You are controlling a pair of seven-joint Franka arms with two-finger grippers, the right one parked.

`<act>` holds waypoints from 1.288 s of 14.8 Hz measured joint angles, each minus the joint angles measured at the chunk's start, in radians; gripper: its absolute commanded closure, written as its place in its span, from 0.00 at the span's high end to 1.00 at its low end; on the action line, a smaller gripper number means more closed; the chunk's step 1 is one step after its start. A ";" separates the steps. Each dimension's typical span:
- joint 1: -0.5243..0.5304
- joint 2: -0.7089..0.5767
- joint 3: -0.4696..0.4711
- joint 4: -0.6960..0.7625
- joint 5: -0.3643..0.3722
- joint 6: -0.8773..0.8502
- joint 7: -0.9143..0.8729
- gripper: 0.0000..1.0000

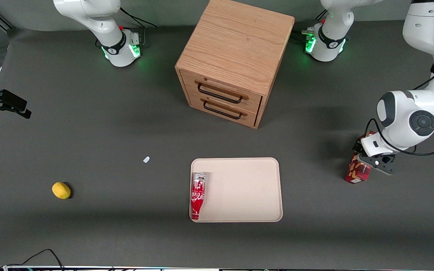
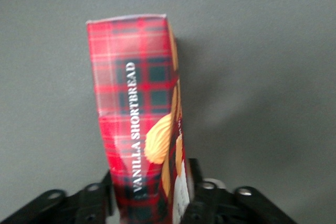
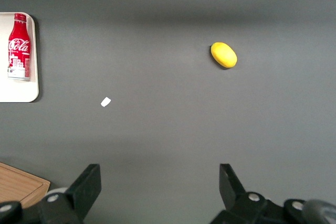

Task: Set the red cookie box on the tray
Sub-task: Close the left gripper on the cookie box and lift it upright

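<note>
The wooden drawer cabinet [image 1: 236,60] sits farther from the front camera than the cream tray [image 1: 247,188], which already holds a red Coca-Cola bottle can [image 1: 198,195] along one rim. My gripper [image 1: 377,162] is at the working arm's end of the table, well apart from the tray, closed on the red cookie box [image 2: 139,129]. I judge this the grasp step; next calls for lifting and carrying it over the tray. The box is dark-red plaid, lettered "Vanilla Shortbread", with tan cookies pictured.
</note>
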 measured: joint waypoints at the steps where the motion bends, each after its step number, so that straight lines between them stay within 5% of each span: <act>1: 0.000 0.001 0.003 0.000 -0.001 0.000 0.000 0.00; 10: -0.001 -0.018 0.004 0.036 -0.044 -0.025 0.000 0.00; 19: -0.021 -0.162 -0.106 0.416 -0.058 -0.654 -0.312 0.00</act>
